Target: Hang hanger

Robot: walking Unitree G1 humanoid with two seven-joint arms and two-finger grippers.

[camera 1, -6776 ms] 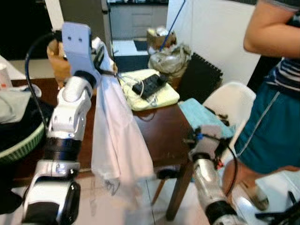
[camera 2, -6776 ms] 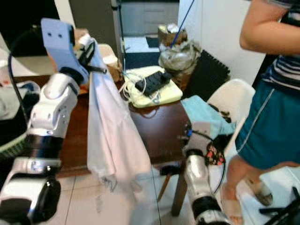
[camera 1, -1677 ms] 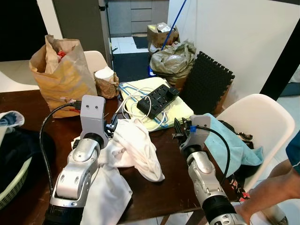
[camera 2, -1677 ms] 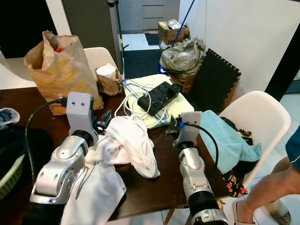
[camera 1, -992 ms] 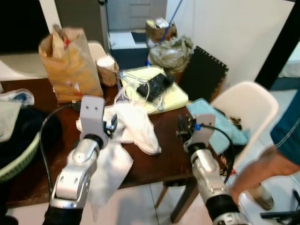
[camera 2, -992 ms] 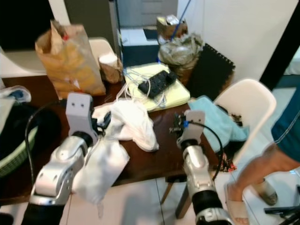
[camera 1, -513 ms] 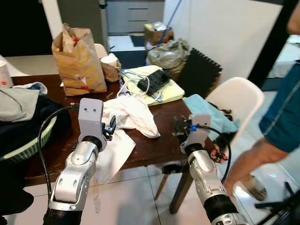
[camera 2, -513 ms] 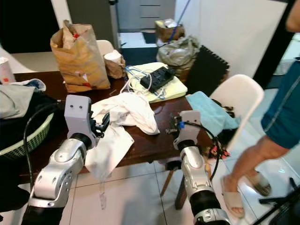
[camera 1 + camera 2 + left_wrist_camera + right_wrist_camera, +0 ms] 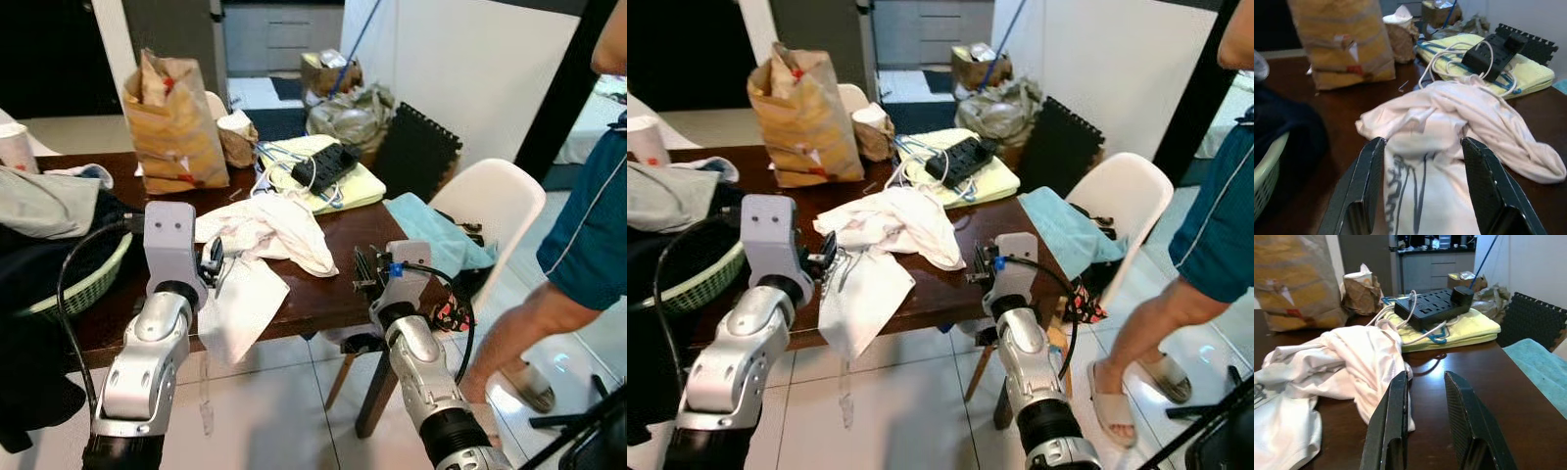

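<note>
Currently white garment (image 9: 884, 240) lies crumpled on bench (image 9: 950, 284), tail draped over edge. Judged light, limp, slippery; hanger not discernible. Left gripper (image 9: 1422, 188) fingers spread, released, around cloth; right gripper (image 9: 1425, 426) fingers parted, empty, beside garment. Grasp bunched fold.

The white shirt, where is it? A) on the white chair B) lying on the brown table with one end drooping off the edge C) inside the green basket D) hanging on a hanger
B: the white shirt lies crumpled on the brown table, one end drooping over the front edge.
</note>
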